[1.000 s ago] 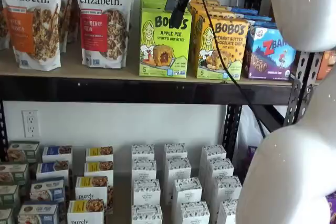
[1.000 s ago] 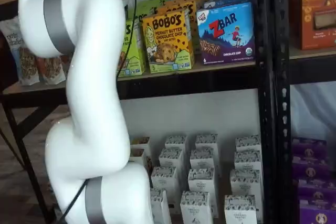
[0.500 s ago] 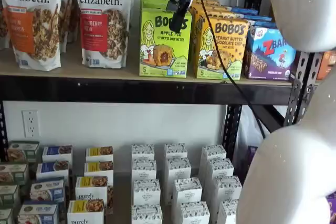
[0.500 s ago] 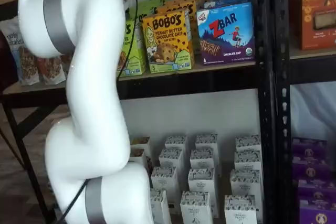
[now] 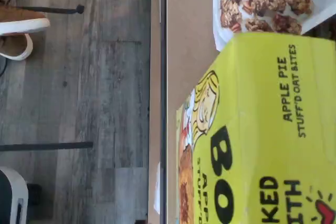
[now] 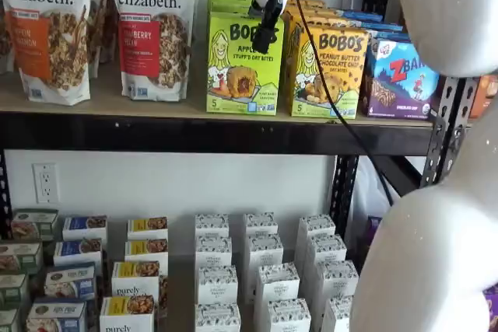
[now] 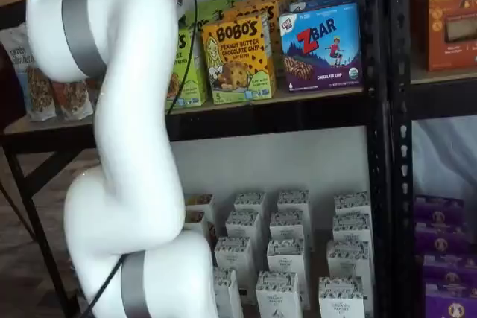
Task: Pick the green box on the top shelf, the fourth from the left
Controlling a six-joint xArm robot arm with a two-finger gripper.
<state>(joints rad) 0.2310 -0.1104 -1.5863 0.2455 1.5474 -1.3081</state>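
Green box [image 6: 243, 64] upright on the top shelf [image 6: 194, 106], end effector [image 6: 266, 33] before it, spread wide.

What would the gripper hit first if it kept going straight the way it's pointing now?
Most likely the green box: the gripper hangs angled down in front of its upper face on the top shelf. How near they are is unclear from a shelf view.

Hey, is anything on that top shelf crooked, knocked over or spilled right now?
Nothing stands out. The green box stands upright on the top shelf, squarely beside the granola bags and the yellow-orange box. Nothing spilled.
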